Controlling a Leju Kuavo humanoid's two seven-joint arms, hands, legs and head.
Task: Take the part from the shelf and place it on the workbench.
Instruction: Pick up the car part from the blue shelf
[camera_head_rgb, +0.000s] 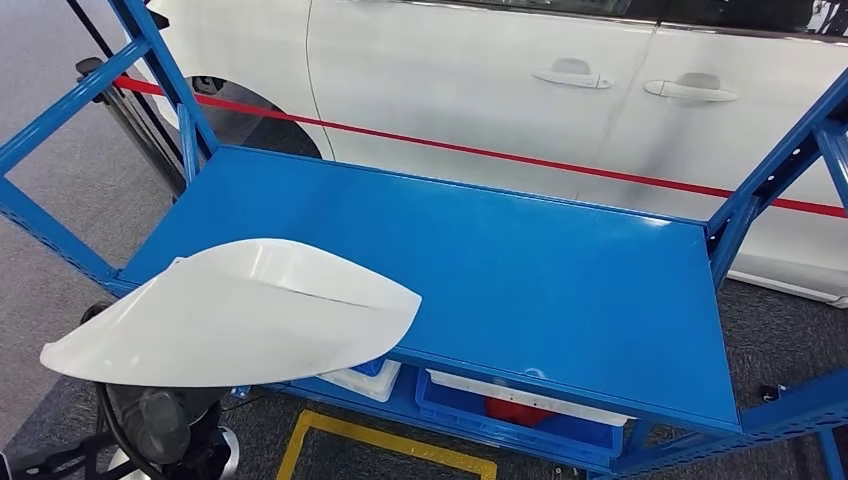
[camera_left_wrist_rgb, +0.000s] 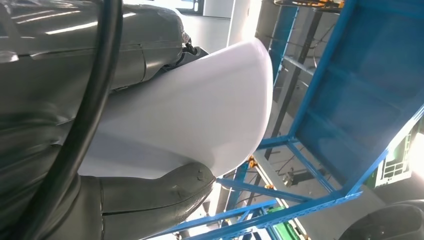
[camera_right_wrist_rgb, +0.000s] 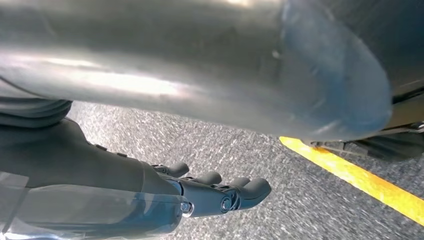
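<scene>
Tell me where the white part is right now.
The white part is in the left hand, at the lower left of the head view, its tip over the front left part of the blue workbench.

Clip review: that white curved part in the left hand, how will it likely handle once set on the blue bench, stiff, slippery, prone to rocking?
The white part probably stays stiff: it holds its curved shape while the left hand grips one edge. Its glossy surface looks slippery, so it may slide on the smooth blue bench. Being domed, it could rock when set down.

The part is over the workbench's front-left part; bins sit beneath.
</scene>
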